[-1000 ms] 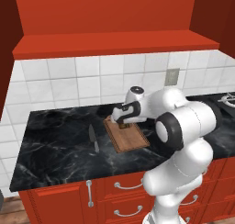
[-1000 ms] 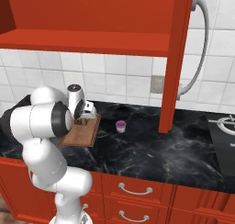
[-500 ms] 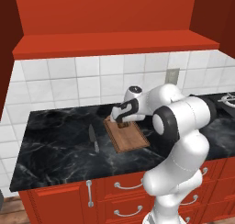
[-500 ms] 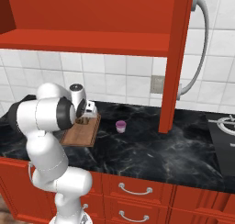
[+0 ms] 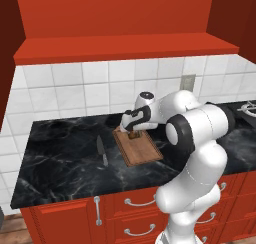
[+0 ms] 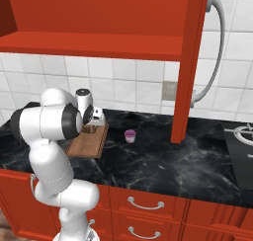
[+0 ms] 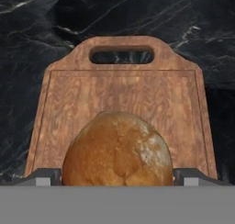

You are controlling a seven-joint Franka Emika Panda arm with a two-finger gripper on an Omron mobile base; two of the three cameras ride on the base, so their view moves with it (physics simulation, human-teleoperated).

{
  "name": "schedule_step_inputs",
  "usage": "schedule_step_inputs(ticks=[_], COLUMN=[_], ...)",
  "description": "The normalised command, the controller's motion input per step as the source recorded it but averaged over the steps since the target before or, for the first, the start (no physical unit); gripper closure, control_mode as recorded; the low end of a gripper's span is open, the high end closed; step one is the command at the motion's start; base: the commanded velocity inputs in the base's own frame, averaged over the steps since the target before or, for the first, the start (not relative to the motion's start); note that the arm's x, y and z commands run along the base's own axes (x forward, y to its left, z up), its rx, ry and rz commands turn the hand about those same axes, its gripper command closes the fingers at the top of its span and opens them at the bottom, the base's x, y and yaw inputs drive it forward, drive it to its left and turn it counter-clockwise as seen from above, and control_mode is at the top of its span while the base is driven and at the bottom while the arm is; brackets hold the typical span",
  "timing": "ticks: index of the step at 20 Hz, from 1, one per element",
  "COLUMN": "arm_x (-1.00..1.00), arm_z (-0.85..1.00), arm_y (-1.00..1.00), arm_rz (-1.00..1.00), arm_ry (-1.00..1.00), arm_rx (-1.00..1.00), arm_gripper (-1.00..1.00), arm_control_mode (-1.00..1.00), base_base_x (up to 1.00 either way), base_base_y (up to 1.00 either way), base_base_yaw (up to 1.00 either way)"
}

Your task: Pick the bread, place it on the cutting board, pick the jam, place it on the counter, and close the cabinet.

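The golden-brown bread (image 7: 117, 152) sits between my gripper's (image 7: 117, 178) two fingertips (image 7: 44, 177), which press against its sides. It is low over the wooden cutting board (image 7: 121, 92), toward the end with the handle slot. From the base, my gripper (image 5: 134, 132) holds the bread (image 5: 134, 135) at the far end of the cutting board (image 5: 142, 150). The purple jam (image 6: 130, 136) stands on the black counter (image 6: 163, 161) to the right of the cutting board (image 6: 88, 142). The red cabinet (image 6: 94, 40) hangs above, with its door (image 6: 190, 62) swung open toward me.
A grey knife (image 5: 102, 151) lies on the counter (image 5: 55, 148) left of the board. A stove burner (image 6: 242, 135) is at the far right. Red drawers (image 6: 143, 205) with silver handles run below the counter edge.
The hand has come down with the bread closer to the far end of the board, and the arm's elbow has swung a little. The jam and the knife stayed put.
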Motion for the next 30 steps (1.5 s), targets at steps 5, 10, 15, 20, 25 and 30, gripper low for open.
schedule_step_inputs(ticks=[5, 10, 15, 20, 25, 30], arm_x=[0.0, -0.02, -0.2, -0.18, -0.19, -0.19], arm_z=[0.0, 0.0, 0.01, 0.15, 0.25, 0.35], arm_y=[0.0, 0.0, 0.0, -0.05, -0.04, -0.03], arm_rz=[0.0, 0.0, 0.0, 0.0, 0.0, 0.0], arm_ry=[0.0, 0.0, -0.03, -0.08, -0.1, -0.14], arm_rx=[0.0, 0.0, 0.0, 0.0, 0.0, 0.0], arm_gripper=[-1.0, -1.0, -1.0, -1.0, -1.0, -1.0], arm_control_mode=[-1.0, -1.0, -1.0, -1.0, -1.0, -1.0], base_base_x=[0.0, 0.0, 0.0, 0.0, 0.0, 0.0], base_base_y=[0.0, 0.0, 0.0, 0.0, 0.0, 0.0], base_base_yaw=[0.0, 0.0, 0.0, 0.0, 0.0, 0.0])
